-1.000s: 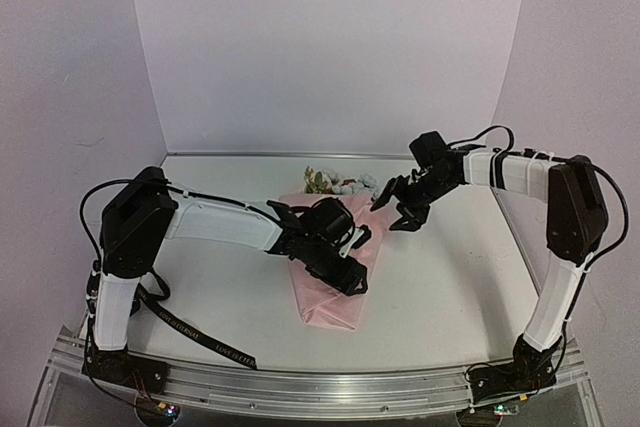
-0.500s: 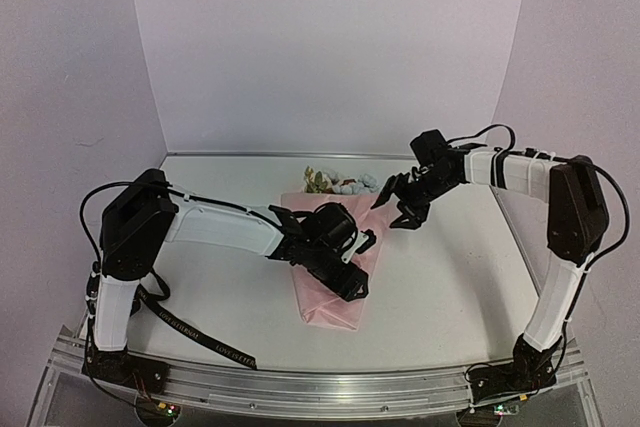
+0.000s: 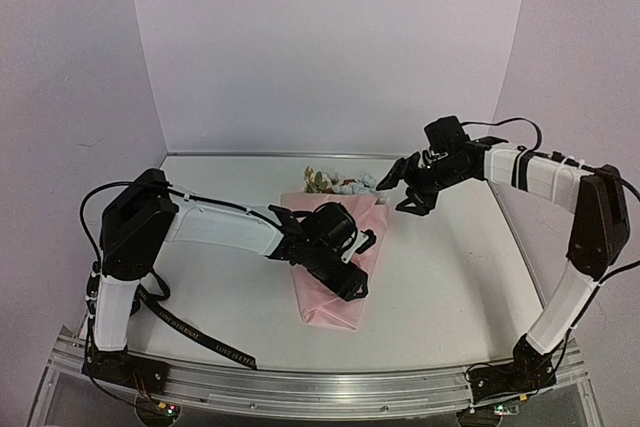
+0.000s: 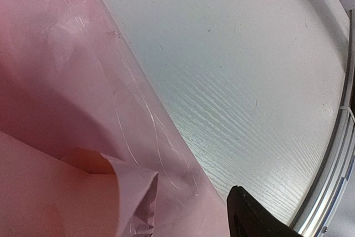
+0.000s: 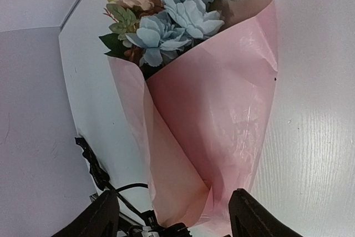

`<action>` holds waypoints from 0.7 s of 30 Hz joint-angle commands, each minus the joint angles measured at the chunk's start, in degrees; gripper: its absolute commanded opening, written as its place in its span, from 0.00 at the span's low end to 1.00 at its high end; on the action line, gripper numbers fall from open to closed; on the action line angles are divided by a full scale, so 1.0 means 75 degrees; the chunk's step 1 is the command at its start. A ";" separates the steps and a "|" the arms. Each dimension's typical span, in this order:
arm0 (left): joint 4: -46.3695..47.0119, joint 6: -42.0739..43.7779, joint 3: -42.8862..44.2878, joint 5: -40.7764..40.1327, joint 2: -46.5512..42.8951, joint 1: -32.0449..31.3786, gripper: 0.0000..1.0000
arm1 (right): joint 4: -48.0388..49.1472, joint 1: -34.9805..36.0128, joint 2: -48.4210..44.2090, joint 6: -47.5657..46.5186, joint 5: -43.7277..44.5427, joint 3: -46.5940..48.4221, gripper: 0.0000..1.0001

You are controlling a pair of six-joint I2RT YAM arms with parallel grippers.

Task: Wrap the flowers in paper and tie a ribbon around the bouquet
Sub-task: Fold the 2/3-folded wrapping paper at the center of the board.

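Bouquet [image 3: 328,309] (blue, pink, cream flowers [image 5: 177,15] in pale pink paper cone [image 5: 222,109]) lies mid white surface [image 3: 450,277]; right gripper [image 3: 403,190] has backed off, open and empty; left gripper [image 3: 348,280] sits open over cone; black gold-lettered ribbon [image 3: 200,337] untouched, so tying's next.

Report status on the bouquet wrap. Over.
Both open, empty: left gripper low over the paper, right gripper beside the flowers. Cone formed; ribbon not tied on, lying near-left. No obstruction.

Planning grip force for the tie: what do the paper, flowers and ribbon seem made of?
The paper: thin pale pink sheet, slightly glossy and translucent, with fine creases; tissue or thin plastic wrap. The flowers: likely artificial fabric, matte uniform petals. The ribbon: flat black fabric-like band, limp; too small to confirm.
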 commanded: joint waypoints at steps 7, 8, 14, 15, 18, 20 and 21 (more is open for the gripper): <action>0.0143 0.0183 0.0126 0.0022 -0.0100 -0.0040 0.73 | 0.0128 0.0344 0.1184 0.0111 -0.0576 0.1270 0.60; 0.0131 0.0189 0.0132 0.0023 -0.0098 -0.0035 0.73 | 0.0108 0.0362 0.1276 0.0153 -0.0605 0.1314 0.57; 0.0056 0.0254 0.0138 -0.0001 -0.0152 -0.0034 0.73 | -0.0086 0.0390 0.1373 0.0072 -0.0574 0.1296 0.13; 0.0037 0.0259 0.0129 0.0000 -0.0202 -0.0034 0.73 | -0.0345 0.0392 0.1383 -0.0039 -0.0541 0.1381 0.03; -0.0012 0.0225 0.0060 0.0037 -0.0554 -0.0034 0.74 | -0.1189 0.0396 0.1445 -0.0621 -0.0350 0.1817 0.00; -0.0024 0.0151 -0.0092 0.0103 -0.0904 -0.0034 0.76 | -0.1654 0.0379 0.1494 -0.1021 -0.0201 0.1995 0.00; 0.0002 0.0102 -0.0204 0.0179 -0.1128 -0.0036 0.76 | -0.1836 0.0370 0.1535 -0.1194 -0.0150 0.2088 0.00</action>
